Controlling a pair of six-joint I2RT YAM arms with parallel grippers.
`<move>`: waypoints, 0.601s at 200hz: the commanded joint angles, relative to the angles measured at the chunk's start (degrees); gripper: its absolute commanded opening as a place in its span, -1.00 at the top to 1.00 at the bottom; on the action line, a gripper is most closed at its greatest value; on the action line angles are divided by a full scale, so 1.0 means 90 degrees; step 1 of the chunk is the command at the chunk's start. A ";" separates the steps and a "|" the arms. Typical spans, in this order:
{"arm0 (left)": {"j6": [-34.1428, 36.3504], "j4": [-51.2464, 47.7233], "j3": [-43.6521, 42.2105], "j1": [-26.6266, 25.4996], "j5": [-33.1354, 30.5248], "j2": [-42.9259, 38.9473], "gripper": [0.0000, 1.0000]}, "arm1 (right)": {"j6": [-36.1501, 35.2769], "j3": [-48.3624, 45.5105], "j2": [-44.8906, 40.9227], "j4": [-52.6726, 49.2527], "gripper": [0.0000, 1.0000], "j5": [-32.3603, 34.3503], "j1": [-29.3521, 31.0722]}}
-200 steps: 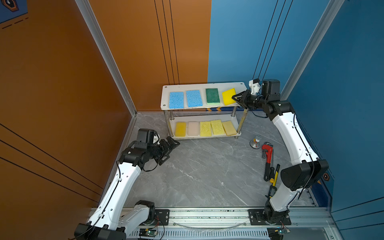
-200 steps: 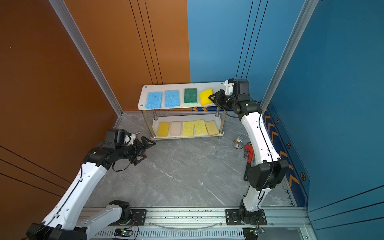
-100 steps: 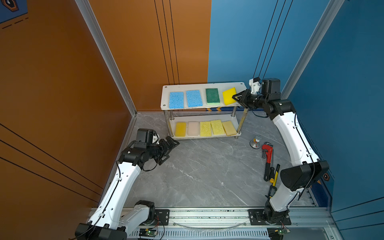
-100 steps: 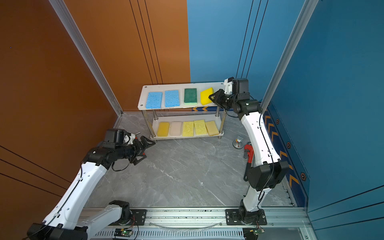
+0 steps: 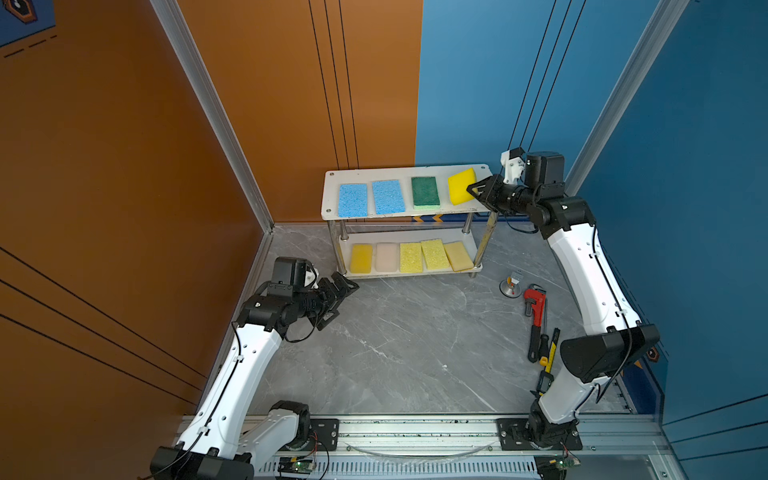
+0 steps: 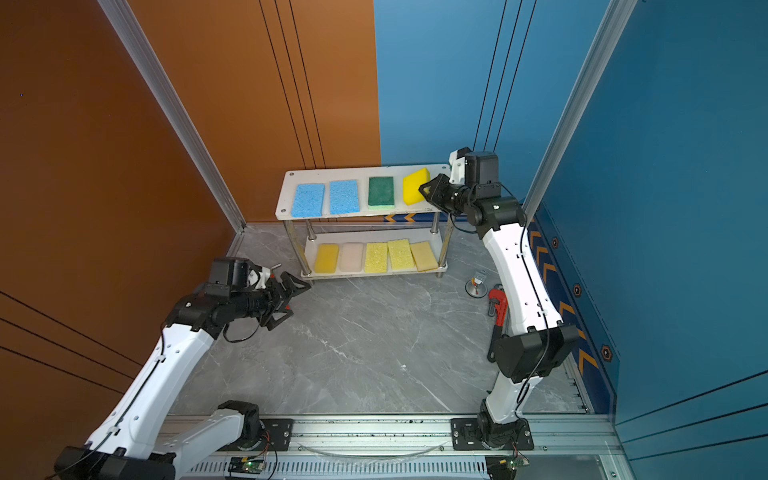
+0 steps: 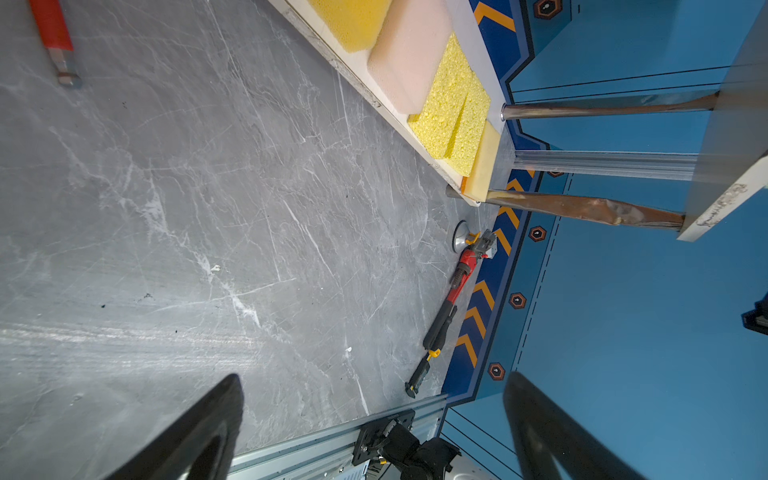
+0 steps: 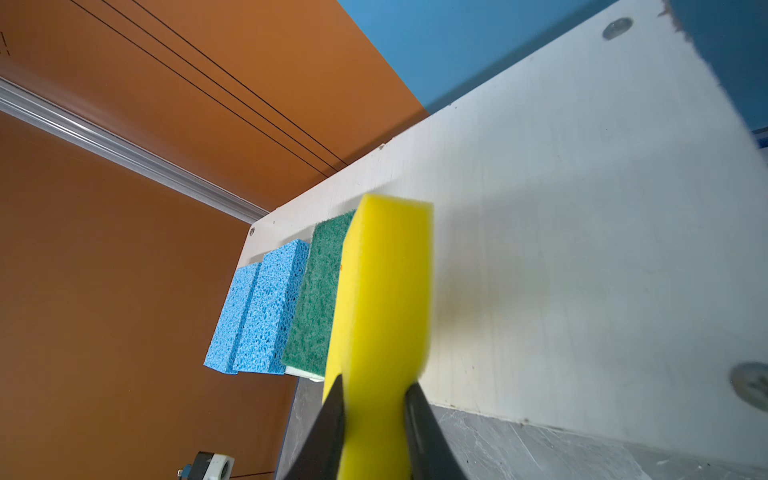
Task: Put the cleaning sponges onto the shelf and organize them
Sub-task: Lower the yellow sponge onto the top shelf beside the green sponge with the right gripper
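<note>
The shelf point(image 5: 407, 173) point(image 6: 361, 173) stands at the back of the floor in both top views. Its upper board carries two blue sponges point(image 5: 353, 200) point(image 5: 388, 196) and a dark green sponge point(image 5: 425, 191). My right gripper point(image 5: 473, 190) point(image 8: 374, 399) is shut on a bright yellow sponge point(image 5: 460, 191) point(image 8: 386, 291), held tilted on edge just over the board's right end. The lower board point(image 7: 473, 41) holds several sponges: bright yellow point(image 5: 361, 258), cream-pink point(image 5: 386, 257), two pale yellow point(image 5: 410, 257) point(image 5: 435, 254) and tan point(image 5: 458, 256). My left gripper point(image 5: 340, 297) point(image 7: 374, 415) hovers open and empty above the floor, left of the shelf.
A red pipe wrench point(image 5: 535, 305), dark-handled tools point(image 5: 547, 353) and a small metal-footed part point(image 5: 511, 286) lie on the grey floor on the right by my right arm. A red-handled tool point(image 7: 56, 39) lies near my left gripper. Walls enclose the back and sides.
The right gripper has shifted slightly with the yellow sponge over the top board's right end. The left arm has stayed put.
</note>
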 commanded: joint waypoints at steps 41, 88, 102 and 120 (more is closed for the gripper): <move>0.0116 -0.0119 -0.0041 0.0060 0.0142 -0.0135 -0.96 | -0.0196 0.0454 0.0118 -0.0181 0.55 0.0218 0.0006; 0.0128 -0.0124 -0.0041 0.0060 0.0151 -0.0116 -0.96 | -0.0185 0.0857 0.0459 -0.0319 0.55 0.0108 0.0048; 0.0123 -0.0124 -0.0041 0.0061 0.0152 -0.0120 -0.96 | -0.0185 0.0867 0.0502 -0.0316 0.55 0.0099 0.0058; 0.0123 -0.0122 -0.0041 0.0069 0.0157 -0.0115 -0.96 | -0.0175 0.0885 0.0560 -0.0314 0.55 0.0069 0.0073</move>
